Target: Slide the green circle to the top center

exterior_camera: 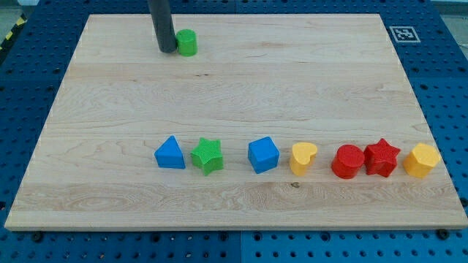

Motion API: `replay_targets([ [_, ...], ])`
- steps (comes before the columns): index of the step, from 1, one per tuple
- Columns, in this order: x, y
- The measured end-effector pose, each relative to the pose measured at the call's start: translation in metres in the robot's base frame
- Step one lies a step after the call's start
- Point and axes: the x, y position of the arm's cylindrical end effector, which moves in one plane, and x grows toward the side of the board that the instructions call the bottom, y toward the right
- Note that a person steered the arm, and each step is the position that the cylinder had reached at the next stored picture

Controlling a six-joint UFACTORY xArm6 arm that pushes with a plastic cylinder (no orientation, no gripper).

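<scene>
Row of blocks: seven blocks stand in a line across the lower part of the wooden board [234,95], well apart from the green circle.
Row, from the view's left: blue triangle [170,153], green star [208,155], blue cube [262,155], yellow heart [303,158], red circle [348,161], red star [382,157], yellow hexagon [422,160].
Closeness in the row: the blue triangle and green star stand just beside each other; the red circle and red star touch or nearly touch; the yellow hexagon is just beside the red star.
In the way: no block lies on the bare wood between the green circle and the middle of the board's top edge, which is to the view's right of the circle.
Marker: a small black-and-white square tag [403,33] sits beyond the board's top right corner, on the blue perforated table [446,73].
Green circle, place: the green circle [187,42] is near the board's top edge, left of the middle.
Green circle, direction: it is a round, short cylinder standing upright on a flat face; seen from here it has no long side and no facing that can be told.
Green circle, look: bright green, with a lighter flat top and a ridged side wall.
Rod: a straight dark rod comes down from the view's top; my tip [167,50] rests on the board at the circle's left side, touching it or very nearly so.
Hold: the rod has no jaws and holds nothing; it only stands against the block's side.
</scene>
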Motion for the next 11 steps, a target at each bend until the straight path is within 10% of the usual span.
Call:
replay_targets([
  [11,0.034,0.143],
])
